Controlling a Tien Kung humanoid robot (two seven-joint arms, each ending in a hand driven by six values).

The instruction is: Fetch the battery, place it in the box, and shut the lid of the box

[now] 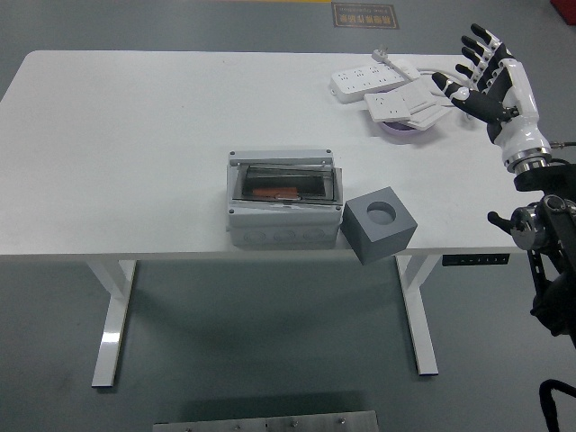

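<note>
A grey box (284, 200) with a clear lid stands near the table's front edge. The lid lies down over it. An orange battery (276, 193) shows through the lid inside the box. My right hand (477, 72) is raised over the table's far right side, fingers spread and empty, well away from the box. The left arm is out of view.
A grey cube (379, 223) with a round hole on top sits just right of the box at the table's front edge. White power strips (382, 83) and a purple dish (402, 129) lie at the back right, close to my right hand.
</note>
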